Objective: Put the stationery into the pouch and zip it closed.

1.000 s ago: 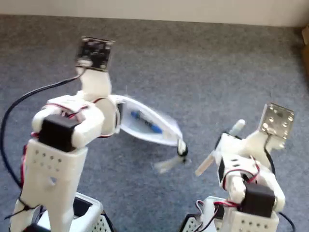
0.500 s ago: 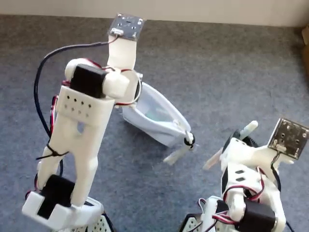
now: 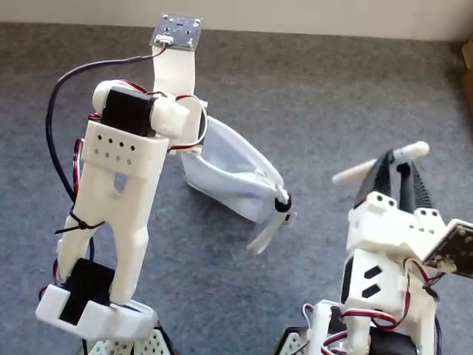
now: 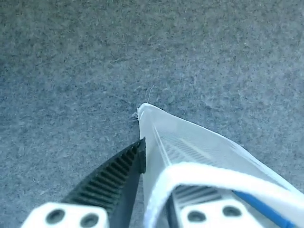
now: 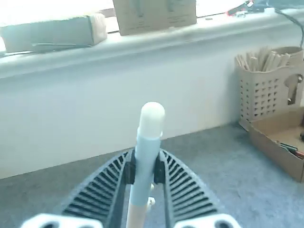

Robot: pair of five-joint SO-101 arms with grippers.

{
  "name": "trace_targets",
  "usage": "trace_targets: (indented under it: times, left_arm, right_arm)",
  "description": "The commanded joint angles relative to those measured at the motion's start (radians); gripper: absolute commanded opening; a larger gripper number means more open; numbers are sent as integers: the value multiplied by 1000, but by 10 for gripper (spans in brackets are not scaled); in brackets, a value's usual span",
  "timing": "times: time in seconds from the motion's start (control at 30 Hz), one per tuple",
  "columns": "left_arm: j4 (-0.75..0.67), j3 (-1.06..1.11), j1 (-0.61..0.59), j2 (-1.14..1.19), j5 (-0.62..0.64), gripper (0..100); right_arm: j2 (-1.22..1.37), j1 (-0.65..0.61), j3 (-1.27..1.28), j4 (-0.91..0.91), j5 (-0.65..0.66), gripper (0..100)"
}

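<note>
From high up, the pouch (image 3: 235, 180) hangs above the grey carpet (image 3: 332, 89) with its mouth gaping. Its zip pull (image 3: 281, 203) sits at the end nearest the right arm (image 3: 384, 244), and the left arm (image 3: 122, 159) leans over the pouch's other end. Well apart from the pouch, the right pincer (image 3: 397, 171) grips a pale pen (image 3: 368, 169). Over to the left wrist: the left pincer (image 4: 144, 154) is clamped on the pouch's corner, with a blue item (image 4: 260, 205) inside the pouch. Right wrist now: jaws pinched tight round the pen's barrel, its cap poking out beyond them.
</note>
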Motion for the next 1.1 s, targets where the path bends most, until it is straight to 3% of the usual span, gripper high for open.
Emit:
trace_targets:
  times: [0.0, 0.47, 0.9, 1.07]
  left_arm:
    - [-2, -33, -13, -1, 11, 59]
    - [-6, -33, -13, 2, 9, 59]
    - [-6, -33, -13, 2, 9, 59]
    - [-6, -33, -13, 2, 9, 59]
  right_arm:
    - [-4, -94, -50, -74, 12, 4]
    - [-2, -288, -54, -341, 14, 4]
    - [-2, -294, -62, -414, 8, 4]
    - [-2, -427, -94, -414, 8, 4]
